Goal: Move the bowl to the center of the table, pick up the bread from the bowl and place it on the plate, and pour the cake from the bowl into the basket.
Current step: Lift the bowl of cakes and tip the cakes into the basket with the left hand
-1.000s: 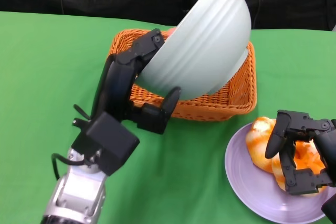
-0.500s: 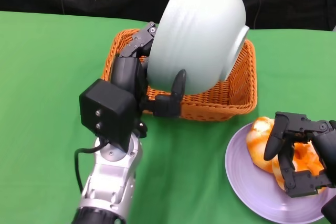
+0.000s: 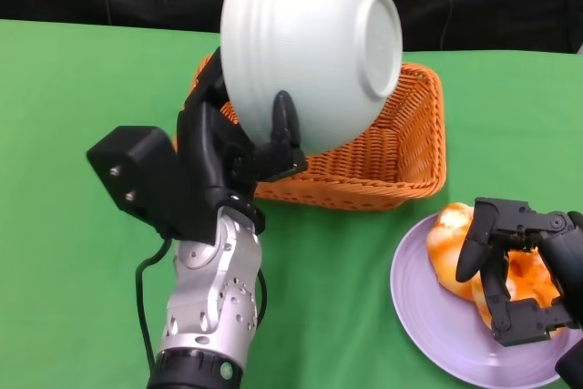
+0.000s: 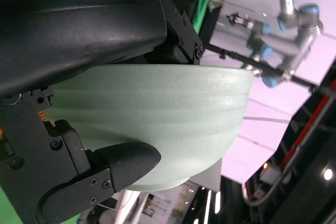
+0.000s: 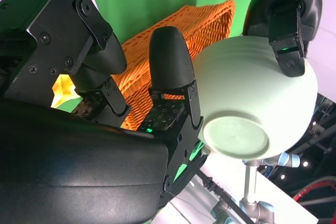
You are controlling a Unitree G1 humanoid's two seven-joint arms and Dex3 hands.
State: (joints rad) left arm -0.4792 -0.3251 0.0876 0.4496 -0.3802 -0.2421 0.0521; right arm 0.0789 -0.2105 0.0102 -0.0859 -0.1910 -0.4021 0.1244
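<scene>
While the bowl [image 3: 310,47] is being held high over the basket [image 3: 383,157], it is being tipped almost fully over, its round foot turned up and toward the robot's right and its mouth facing down and away, toward the basket's far left corner. It is being gripped by the left hand [image 3: 246,138], whose fingers are being clamped on the pale green wall: one black fingertip is being pressed against the near side of the bowl, the others are being hidden behind it. In the left wrist view the ribbed wall of the bowl [image 4: 157,124] is being pinched between a finger outside and the others hidden inside the rim. The cake is not being shown in any view, the inside of the basket being screened by the bowl and by the near wicker wall.

At the table's [image 3: 73,134] near right, the bread [image 3: 474,261] is being shown lying on the purple plate [image 3: 428,316], orange and white. The right hand [image 3: 515,271] is being held over it, fingers curled and apart; whether they are touching the bread cannot be told. In the right wrist view the basket [image 5: 173,40] is being seen beyond the hand's own fingers [image 5: 168,61], with the bowl [image 5: 252,103] tilted above it.
</scene>
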